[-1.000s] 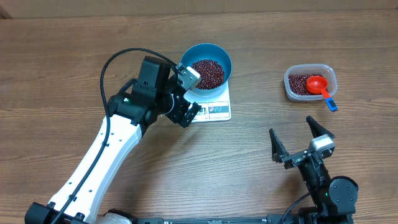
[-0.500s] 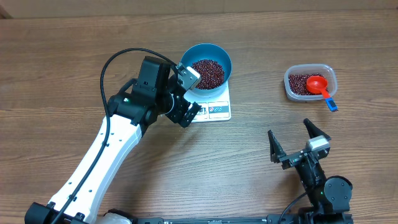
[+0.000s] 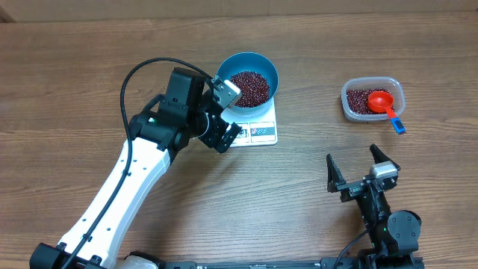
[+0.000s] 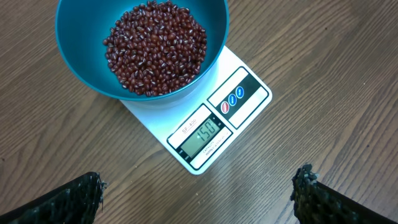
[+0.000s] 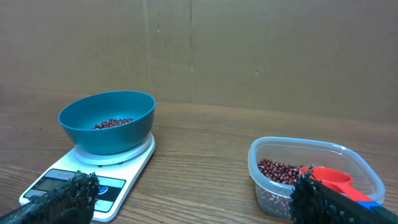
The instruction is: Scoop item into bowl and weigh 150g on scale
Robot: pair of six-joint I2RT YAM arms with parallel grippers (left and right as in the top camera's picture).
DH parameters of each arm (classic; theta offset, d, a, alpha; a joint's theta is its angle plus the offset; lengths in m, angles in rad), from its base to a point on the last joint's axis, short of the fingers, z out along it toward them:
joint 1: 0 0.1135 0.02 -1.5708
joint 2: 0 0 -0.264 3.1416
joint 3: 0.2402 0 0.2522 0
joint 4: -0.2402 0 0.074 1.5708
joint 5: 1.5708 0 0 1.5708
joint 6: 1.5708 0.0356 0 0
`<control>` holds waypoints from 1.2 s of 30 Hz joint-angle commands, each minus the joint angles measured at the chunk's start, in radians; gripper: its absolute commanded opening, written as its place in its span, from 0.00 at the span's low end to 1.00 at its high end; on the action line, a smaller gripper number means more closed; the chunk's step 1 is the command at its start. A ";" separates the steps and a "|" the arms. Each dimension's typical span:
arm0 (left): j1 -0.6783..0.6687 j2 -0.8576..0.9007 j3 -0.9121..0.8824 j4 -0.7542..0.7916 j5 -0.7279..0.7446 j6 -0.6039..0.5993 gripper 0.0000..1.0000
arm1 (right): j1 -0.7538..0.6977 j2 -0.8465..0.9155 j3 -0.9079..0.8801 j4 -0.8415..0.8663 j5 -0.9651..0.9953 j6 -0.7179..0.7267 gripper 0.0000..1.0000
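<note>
Surface (image 3: 75, 60): brown wood-grain laminate, flat and matte. Scale (image 3: 263, 133): small white rectangular slab with rounded corners, smooth plastic, set left of centre on the surface; a grey display (image 4: 207, 132) showing 150 and three small oval buttons (image 4: 232, 101) are ranged along its near edge. Bowl (image 3: 258, 58): round, smooth, bright blue, seated on the scale's platform and overhanging its far edge. Beans (image 3: 249, 88): many tiny oval dark red-brown pieces with a slight sheen, heaped in the bottom of the bowl. Tub (image 3: 372, 79): clear plastic, rectangular with rounded corners, placed well apart to the right of the scale; a shallow layer of the same beans is held in it. Scoop (image 3: 381, 100): red plastic cup with a blue-tipped handle, laid in the tub with the handle over the near right corner. Left claw (image 4: 199, 183): black rough-textured fingers (image 4: 74, 199) spread fully wide, nothing gripped, positioned just beside the scale's display edge. Right claw (image 3: 351, 161): likewise spread fully wide and empty, raised near the bottom right, pointed toward the tub.
</note>
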 commanded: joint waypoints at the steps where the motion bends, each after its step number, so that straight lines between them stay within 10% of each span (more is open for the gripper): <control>1: 0.000 0.000 0.021 0.003 -0.005 0.003 1.00 | 0.005 -0.013 -0.010 0.001 0.017 0.003 1.00; 36: 0.000 0.000 0.021 0.003 -0.005 0.003 1.00 | 0.005 -0.012 -0.011 -0.004 0.069 0.006 1.00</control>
